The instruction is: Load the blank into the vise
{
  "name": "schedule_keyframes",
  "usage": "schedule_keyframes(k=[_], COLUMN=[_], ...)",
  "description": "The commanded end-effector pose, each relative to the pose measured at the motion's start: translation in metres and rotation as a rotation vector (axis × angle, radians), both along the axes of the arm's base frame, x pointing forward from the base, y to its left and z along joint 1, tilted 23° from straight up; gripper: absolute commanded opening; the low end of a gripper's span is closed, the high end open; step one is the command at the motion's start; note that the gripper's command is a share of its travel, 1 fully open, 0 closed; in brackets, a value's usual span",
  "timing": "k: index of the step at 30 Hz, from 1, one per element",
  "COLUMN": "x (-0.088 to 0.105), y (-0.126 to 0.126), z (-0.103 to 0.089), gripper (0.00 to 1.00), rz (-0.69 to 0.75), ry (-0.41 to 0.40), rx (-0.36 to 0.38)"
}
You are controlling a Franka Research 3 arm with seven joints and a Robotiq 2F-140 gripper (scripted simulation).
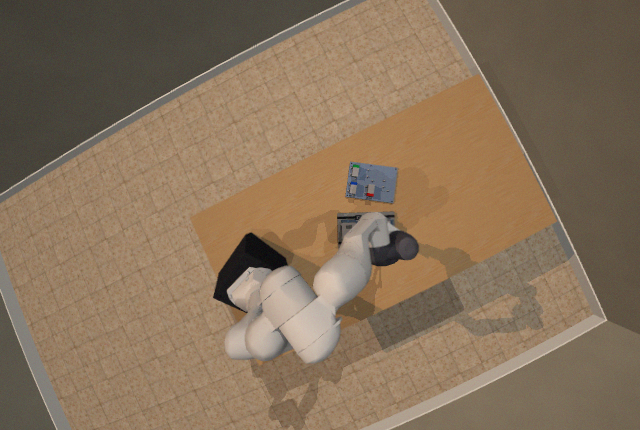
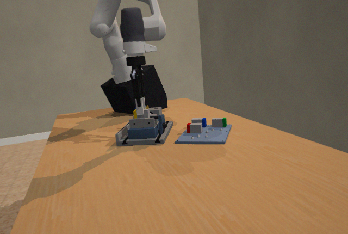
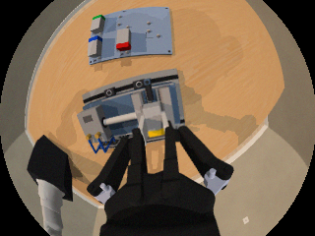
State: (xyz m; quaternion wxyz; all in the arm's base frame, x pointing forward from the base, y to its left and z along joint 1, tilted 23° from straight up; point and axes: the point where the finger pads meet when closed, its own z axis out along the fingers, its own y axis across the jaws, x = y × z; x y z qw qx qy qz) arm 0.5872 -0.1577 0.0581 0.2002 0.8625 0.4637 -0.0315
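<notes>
The jaws of the gripper (image 2: 140, 108) (image 3: 154, 123) are clenched on the yellow blank (image 2: 142, 115) (image 3: 152, 115), one finger on either side of its grey body, and here it is, right between the vise jaws! The fingers point down from an upright wrist.

Nearest me on the table (image 1: 439, 136) (image 2: 182, 186) (image 3: 217, 59) is the vise (image 1: 340, 216) (image 2: 143, 131) (image 3: 179, 98), its fixed jaw (image 2: 142, 122) facing my way, two dark holes in it. Just past that comes the blank, its yellow end away from the plate and its upper part showing above the fixed jaw. Is it down flat on the bars? I can't tell, they're hidden from here. The dark stop (image 3: 149, 90) sits at the plate side of the blank; I can't call whether they touch. Beyond, the hosed jaw (image 3: 93, 123) stands with its blue hoses (image 3: 100, 145).

Over beside the vise lies the plate (image 1: 382, 177) (image 2: 213, 138) (image 3: 159, 44), carrying three blanks. Red (image 1: 371, 190) (image 2: 194, 128) (image 3: 123, 39) is nearest, painted end toward the vise; behind it blue (image 1: 353, 188) (image 2: 198, 122) (image 3: 94, 47) and green (image 1: 355, 171) (image 2: 218, 122) (image 3: 97, 24), both with their paint facing away from the vise.

And at the far end, the black base (image 1: 253, 252) (image 2: 154, 85) (image 3: 46, 157), with the white arm (image 1: 341, 280) (image 2: 106, 9) (image 3: 49, 206) arching up and over to the vise!
</notes>
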Motion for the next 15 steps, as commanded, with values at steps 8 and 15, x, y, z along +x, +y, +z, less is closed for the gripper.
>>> schedule_keyframes(k=[8,15], x=[0.0002,0.0008], y=[-0.0002,-0.0009], z=[-0.0002,-0.001], gripper=[0.0,0.0], rz=[0.001,0.004], ry=[0.0,0.0], rx=[0.0,-0.001])
